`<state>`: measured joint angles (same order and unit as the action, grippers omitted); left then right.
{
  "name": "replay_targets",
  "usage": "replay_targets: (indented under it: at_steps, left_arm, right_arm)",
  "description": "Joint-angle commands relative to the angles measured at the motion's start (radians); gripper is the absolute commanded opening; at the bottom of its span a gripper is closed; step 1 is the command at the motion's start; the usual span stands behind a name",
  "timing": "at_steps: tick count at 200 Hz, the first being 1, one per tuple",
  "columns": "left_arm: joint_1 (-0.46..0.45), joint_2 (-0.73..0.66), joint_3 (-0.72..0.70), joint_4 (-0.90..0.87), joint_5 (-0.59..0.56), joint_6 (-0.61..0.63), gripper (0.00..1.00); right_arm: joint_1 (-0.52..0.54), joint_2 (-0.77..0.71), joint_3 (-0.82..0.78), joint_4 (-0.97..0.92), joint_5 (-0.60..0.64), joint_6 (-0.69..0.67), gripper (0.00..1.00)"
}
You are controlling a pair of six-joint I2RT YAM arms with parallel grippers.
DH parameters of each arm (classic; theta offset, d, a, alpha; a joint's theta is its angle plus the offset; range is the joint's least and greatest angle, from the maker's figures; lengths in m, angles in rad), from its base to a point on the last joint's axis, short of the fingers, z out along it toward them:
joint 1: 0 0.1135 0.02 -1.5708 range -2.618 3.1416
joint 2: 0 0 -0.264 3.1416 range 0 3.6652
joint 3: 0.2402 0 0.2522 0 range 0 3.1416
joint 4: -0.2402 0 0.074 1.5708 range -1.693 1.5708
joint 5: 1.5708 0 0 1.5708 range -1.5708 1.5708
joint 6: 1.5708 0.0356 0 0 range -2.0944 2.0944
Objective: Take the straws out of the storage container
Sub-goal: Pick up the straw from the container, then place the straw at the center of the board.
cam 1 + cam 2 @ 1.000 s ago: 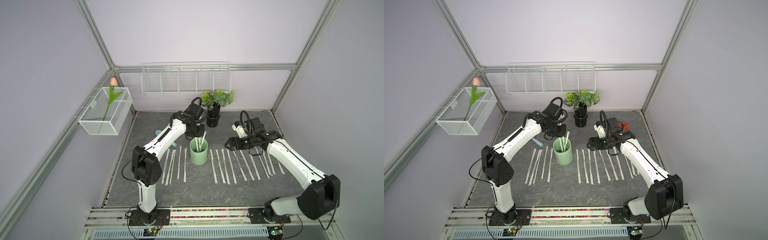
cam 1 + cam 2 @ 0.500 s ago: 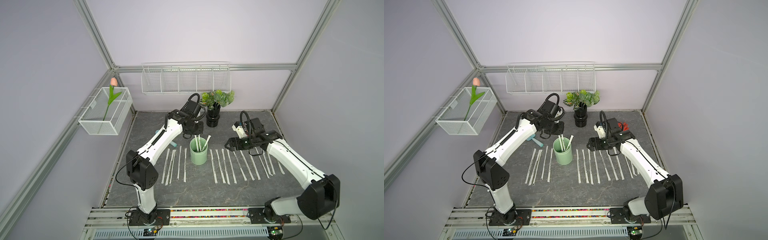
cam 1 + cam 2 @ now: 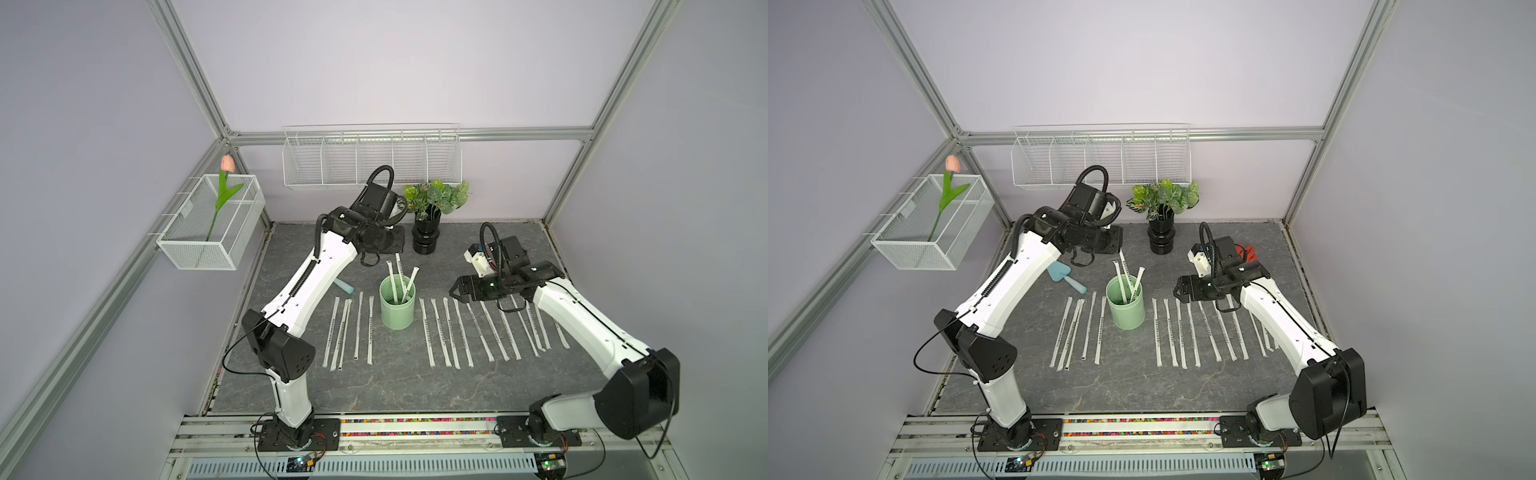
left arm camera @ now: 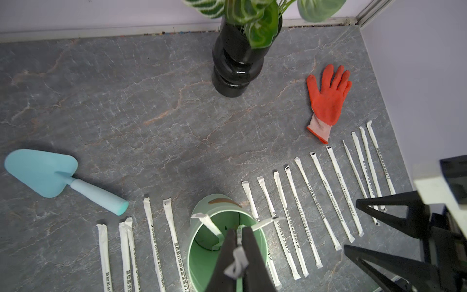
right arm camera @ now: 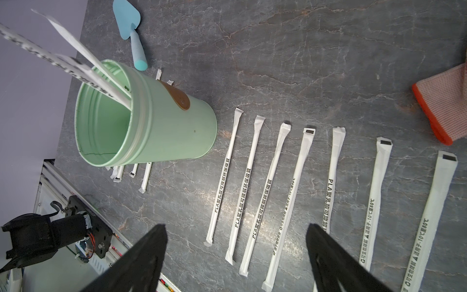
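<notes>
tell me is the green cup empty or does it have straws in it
Not empty: the cup holds three wrapped straws that stick up above its rim. The others lie flat on the table.

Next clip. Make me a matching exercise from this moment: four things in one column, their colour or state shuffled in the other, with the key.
Things:
1. left gripper
2. right gripper
3. trowel
4. glove

Colour or state:
A. orange
B. jaws wide open, holding nothing
C. light blue
D. shut on a straw standing in the mint cup

Pairs: 1-D, 2-B, 3-C, 4-A
</notes>
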<state>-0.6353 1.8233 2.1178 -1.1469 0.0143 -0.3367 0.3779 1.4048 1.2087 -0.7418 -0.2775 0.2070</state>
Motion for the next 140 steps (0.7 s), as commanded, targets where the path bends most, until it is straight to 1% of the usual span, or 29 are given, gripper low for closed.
replay_targets:
  at_steps: [1,31,68,105,140]
  left_arm:
    - [-0.001,-0.057,0.059,-0.049,-0.045,0.023,0.06]
    - [-0.001,-0.132,0.07,-0.024,-0.061,0.03,0.06]
    - [-0.001,-0.179,0.141,-0.068,-0.07,0.037,0.06]
    - [-0.001,-0.223,0.129,-0.078,-0.122,0.048,0.05]
    - [0.001,-0.262,0.151,-0.101,-0.175,0.057,0.05]
  right_arm:
    - [0.006,-0.009,-0.009,0.005,-0.009,0.0,0.89]
    - [0.006,-0.01,-0.006,0.008,-0.016,0.005,0.89]
    - [0.006,-0.012,0.0,0.006,-0.021,0.003,0.89]
    - [0.006,-0.015,0.004,0.001,-0.022,-0.001,0.89]
    - [0.006,-0.011,0.019,-0.015,-0.019,-0.011,0.89]
